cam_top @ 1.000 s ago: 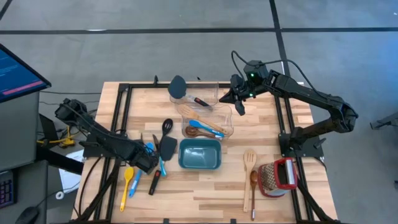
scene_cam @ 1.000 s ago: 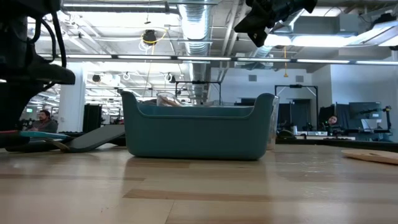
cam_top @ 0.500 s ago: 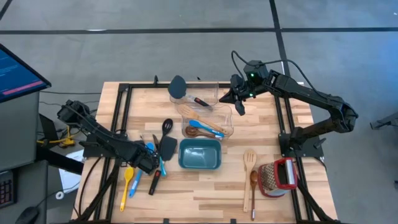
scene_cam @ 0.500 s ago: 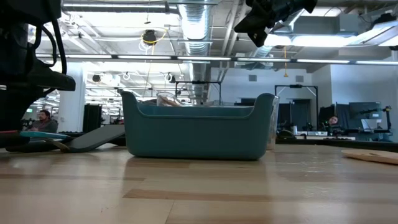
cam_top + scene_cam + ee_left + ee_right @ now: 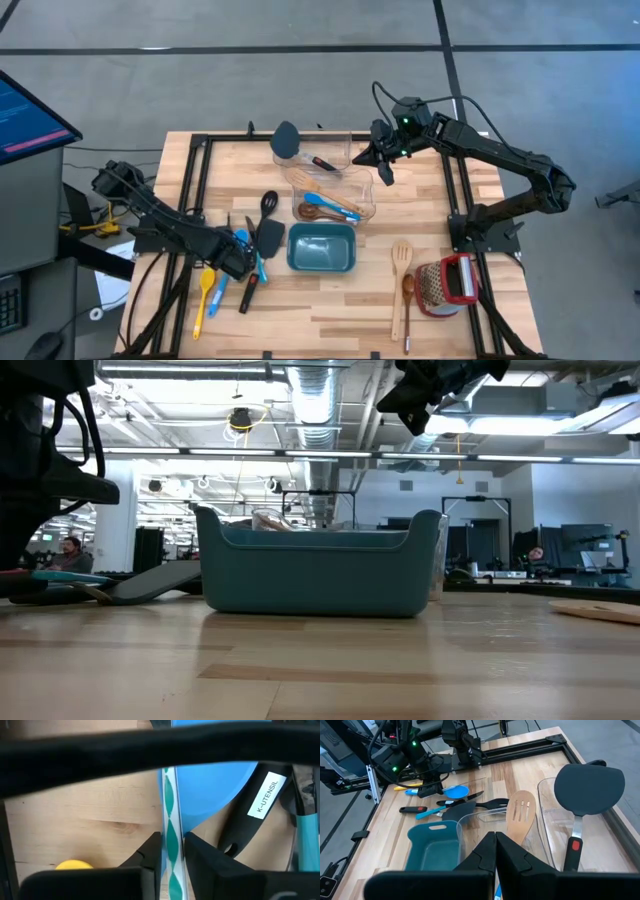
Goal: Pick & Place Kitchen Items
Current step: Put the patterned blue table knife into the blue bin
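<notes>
My left gripper (image 5: 238,257) points down over a cluster of utensils on the table's left side and is closing on a slim green-and-white patterned utensil that lies over a blue spoon. Beside it lie a yellow spoon (image 5: 204,288), a black ladle (image 5: 268,205), a black spatula (image 5: 269,238) and a teal-handled utensil (image 5: 305,845). My right gripper (image 5: 383,172) hangs shut and holding nothing, high over the far right of the table, next to a clear container (image 5: 330,180). My left gripper has the patterned utensil (image 5: 173,835) between its two fingers, over the blue spoon. The fingers (image 5: 150,857) come from above, pointing down, and lie across the utensil. The spoon lies flat on the table.
The clear container holds a black spatula (image 5: 288,140), a slotted wooden spatula (image 5: 520,815) and some spoons. A teal bin (image 5: 321,248) stands mid-table. A pale slotted spatula (image 5: 401,258), a brown wooden spoon (image 5: 407,300) and a red grater (image 5: 445,282) lie near right.
</notes>
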`<state>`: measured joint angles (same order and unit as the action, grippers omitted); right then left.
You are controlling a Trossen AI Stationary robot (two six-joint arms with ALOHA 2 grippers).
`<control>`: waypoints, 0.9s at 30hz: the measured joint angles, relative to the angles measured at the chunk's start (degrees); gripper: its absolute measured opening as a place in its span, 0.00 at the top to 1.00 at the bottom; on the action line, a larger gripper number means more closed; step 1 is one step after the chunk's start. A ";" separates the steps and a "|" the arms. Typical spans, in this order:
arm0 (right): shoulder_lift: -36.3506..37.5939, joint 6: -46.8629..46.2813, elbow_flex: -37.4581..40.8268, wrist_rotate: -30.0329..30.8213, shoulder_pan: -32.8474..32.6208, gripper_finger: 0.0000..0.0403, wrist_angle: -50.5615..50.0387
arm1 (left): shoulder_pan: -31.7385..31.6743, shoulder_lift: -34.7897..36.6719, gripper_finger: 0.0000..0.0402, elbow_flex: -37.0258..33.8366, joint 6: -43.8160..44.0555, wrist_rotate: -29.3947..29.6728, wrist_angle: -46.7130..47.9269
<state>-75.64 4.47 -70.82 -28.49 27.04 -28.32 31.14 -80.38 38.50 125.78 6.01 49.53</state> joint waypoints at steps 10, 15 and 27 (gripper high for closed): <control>0.00 0.02 0.01 0.00 0.01 1.00 0.00 | 0.00 0.24 0.97 0.09 0.02 0.01 0.03; 0.00 0.02 0.00 0.00 0.00 1.00 0.00 | 0.02 1.42 0.97 -0.04 -0.23 -0.04 -0.02; 0.00 0.04 -0.01 0.00 0.00 1.00 -0.01 | 0.02 7.14 0.98 -0.04 -4.39 -0.13 0.16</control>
<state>-75.64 4.51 -70.83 -28.49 27.04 -28.32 31.16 -73.24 38.46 121.39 5.88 49.69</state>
